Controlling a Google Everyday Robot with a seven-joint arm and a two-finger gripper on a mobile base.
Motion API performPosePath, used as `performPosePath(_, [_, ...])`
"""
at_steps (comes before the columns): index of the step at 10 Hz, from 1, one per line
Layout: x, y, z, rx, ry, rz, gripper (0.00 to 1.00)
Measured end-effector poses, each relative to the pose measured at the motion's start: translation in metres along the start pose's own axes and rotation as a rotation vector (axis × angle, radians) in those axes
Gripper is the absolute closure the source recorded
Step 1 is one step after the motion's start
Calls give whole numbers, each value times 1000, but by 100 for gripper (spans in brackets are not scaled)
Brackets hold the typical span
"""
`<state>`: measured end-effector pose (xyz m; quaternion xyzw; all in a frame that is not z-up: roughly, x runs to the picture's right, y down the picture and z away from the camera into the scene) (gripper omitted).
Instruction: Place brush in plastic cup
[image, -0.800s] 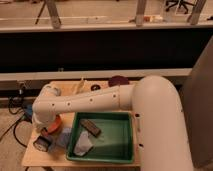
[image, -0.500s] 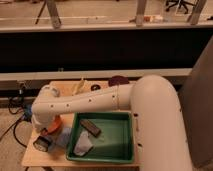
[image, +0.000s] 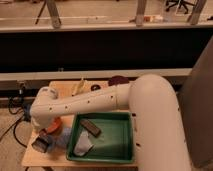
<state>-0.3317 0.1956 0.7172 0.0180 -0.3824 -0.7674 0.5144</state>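
Observation:
My white arm reaches from the right across the wooden table (image: 62, 89) to its left side. The gripper (image: 41, 143) hangs down near the front left corner as a dark shape. Beside it lies a bluish clear object (image: 63, 137) that looks like the plastic cup, with an orange object (image: 53, 125) just behind it. A dark oblong thing, apparently the brush (image: 90, 127), lies in the back left part of the green tray (image: 125, 152), to the right of the gripper and apart from it.
A pale crumpled item (image: 83, 146) lies in the tray's front left. At the back of the table are a yellowish object (image: 78, 87), a small dark piece (image: 95, 87) and a dark round item (image: 118, 80). Cables (image: 17, 102) hang to the left of the table.

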Motion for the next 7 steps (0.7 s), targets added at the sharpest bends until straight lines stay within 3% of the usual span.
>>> performPosePath(5, [4, 11, -10, 7, 15, 9, 25])
performPosePath(7, [5, 13, -15, 10, 19, 14, 33])
